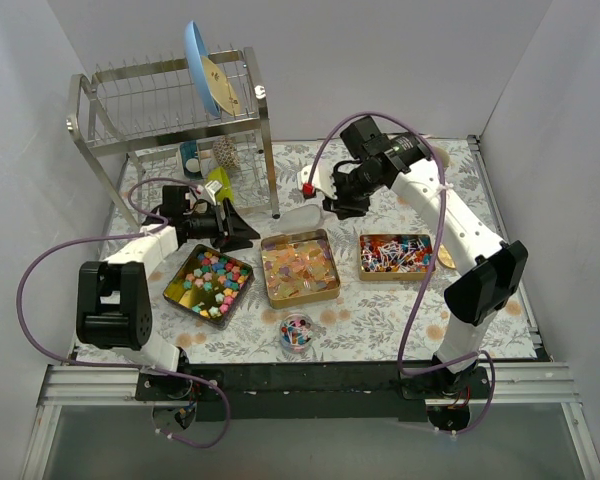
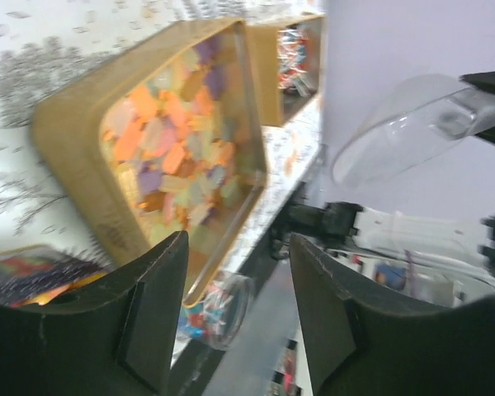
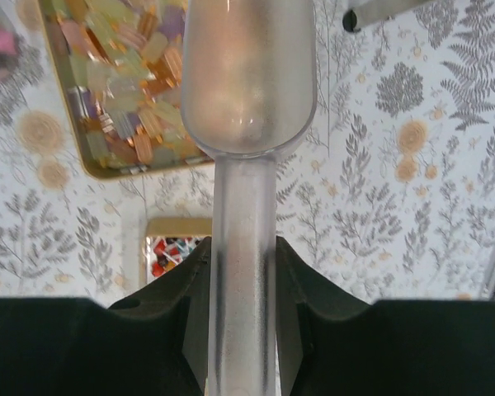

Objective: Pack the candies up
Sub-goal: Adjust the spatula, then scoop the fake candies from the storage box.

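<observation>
While both arms reach over the flowered table (image 1: 380, 310), candies (image 2: 177, 140) lie sorted in three gold tins (image 2: 66, 153) in a row: orange-yellow pieces (image 1: 302, 266) in the middle tin (image 1: 266, 272), pastel stars (image 1: 214, 280) in the left tin (image 1: 183, 287) at its 9 o'clock, red-white-blue pieces (image 1: 395, 252) in the right tin (image 1: 363, 262) at its 3 o'clock. Small clear cup (image 1: 297, 332) at its 6 o'clock, a few mixed sweets inside. Right gripper (image 3: 242, 276) pinching the handle of a clear scoop (image 3: 247, 82), bowl empty, at 12 o'clock of the middle tin. Left gripper (image 2: 238, 272) at 10 o'clock, fingers spread, nothing between them. Dish rack (image 1: 110, 130) far off at 11 o'clock, blue plate (image 1: 198, 62) standing in it.
</observation>
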`<state>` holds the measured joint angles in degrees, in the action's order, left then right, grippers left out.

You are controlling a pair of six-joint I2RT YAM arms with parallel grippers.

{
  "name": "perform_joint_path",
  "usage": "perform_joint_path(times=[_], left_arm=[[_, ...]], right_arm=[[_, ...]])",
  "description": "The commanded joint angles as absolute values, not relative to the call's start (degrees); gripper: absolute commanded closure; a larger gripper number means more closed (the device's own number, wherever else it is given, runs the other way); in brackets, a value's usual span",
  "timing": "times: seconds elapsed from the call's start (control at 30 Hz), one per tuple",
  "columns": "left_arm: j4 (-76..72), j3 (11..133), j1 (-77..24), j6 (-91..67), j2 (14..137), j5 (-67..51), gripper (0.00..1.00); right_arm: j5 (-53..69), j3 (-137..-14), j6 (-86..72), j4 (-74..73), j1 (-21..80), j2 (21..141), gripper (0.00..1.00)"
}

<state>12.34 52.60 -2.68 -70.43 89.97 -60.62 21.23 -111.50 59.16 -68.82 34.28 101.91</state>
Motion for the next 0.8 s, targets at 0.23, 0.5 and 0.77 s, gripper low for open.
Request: perform_joint_path(times=[0.23,0.5,0.77], left_arm=[[33.4,54.8,-2.8,-53.9,83.0,-37.2,0.73],[37.5,52.8,-2.8,-56.3,81.4,-26.4,1.00],[38.0,51.0,-2.8,-58.2,84.0,-23.5,1.00]], right_arm=[[1.2,-107.6,71.5,-75.1,39.5,102.7,0.99],[-10.1,-106.8,72.1,-74.9,43.8,105.2,0.99],[-17.1,-108.2,71.6,-74.9,46.8,109.1,0.99]])
